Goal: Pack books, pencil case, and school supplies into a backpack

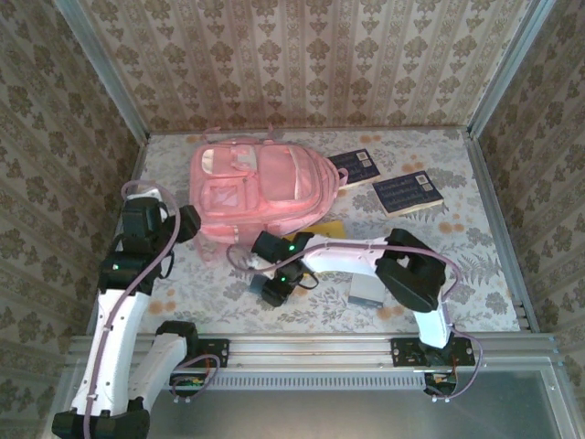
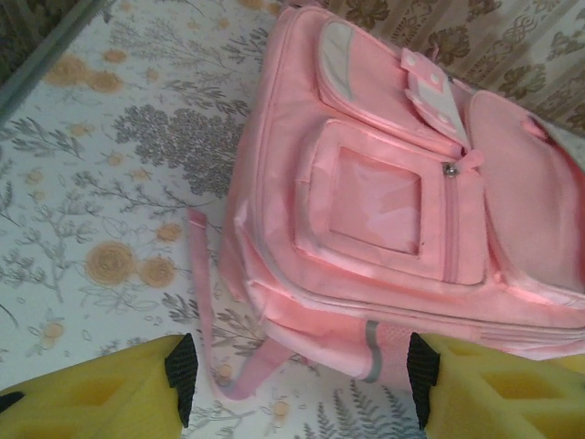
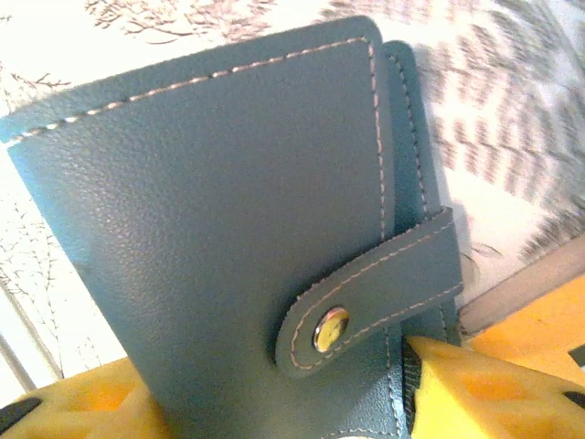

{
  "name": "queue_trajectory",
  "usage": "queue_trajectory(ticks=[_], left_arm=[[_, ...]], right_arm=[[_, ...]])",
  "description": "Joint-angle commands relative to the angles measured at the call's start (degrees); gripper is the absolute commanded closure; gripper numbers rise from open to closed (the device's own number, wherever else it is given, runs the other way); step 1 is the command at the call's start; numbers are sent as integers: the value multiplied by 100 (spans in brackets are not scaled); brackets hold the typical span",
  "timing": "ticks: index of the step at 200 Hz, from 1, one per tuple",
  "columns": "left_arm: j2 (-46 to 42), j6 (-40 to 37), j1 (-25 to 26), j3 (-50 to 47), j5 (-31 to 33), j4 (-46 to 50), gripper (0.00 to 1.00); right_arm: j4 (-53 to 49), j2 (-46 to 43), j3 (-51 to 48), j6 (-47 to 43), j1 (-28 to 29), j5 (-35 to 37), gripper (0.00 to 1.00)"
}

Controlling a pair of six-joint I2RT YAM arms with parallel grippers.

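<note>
In the top view, the backpack (image 1: 260, 192) lies flat at the upper middle of the surface (image 1: 494, 247). One navy book (image 1: 355, 167) and a second navy book (image 1: 408, 193) sit loose to its right. The orange-yellow book (image 1: 331, 227) peeks out at its lower right edge, and the silver-grey framed item (image 1: 366, 293) lies at lower centre-right. Nothing looks packed yet, so almost the whole job remains.

In the left wrist view, the left gripper (image 2: 302, 384) stands open at the bottom of the frame. The backpack's lower edge and a strap (image 2: 203, 293) lie between its fingers, unpinched.

In the right wrist view, the right gripper (image 3: 265, 407) appears to be closing around the dark teal case (image 3: 228, 219), which is snapped shut and centred in the frame. That looks like the first supply being picked up.
</note>
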State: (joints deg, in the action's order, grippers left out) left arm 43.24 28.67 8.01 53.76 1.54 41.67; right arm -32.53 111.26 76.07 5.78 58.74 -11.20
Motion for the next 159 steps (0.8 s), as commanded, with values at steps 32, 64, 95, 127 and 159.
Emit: queue_trajectory(ticks=[32,64,95,127,159], left_arm=[[168,1764,-152,-850,-2091,-7,32],[64,2846,-37,-1932,-3188,-1085,31],[86,3380,489,-2401,-3072,-1669,30],[374,3849,1092,-2670,-2703,-2115,29],[645,3741,1278,-2636,-2357,-1862,31]], right_arm=[[1480,-991,-1030,1389,-753,-978,49],[1947,-1244,-1330,1712,-872,-993,49],[2254,-1243,-1424,1949,-912,-1042,48],[2246,-1031,-1400,2015,-906,-966,49],[1936,-953,-1339,2059,-899,-698,42]])
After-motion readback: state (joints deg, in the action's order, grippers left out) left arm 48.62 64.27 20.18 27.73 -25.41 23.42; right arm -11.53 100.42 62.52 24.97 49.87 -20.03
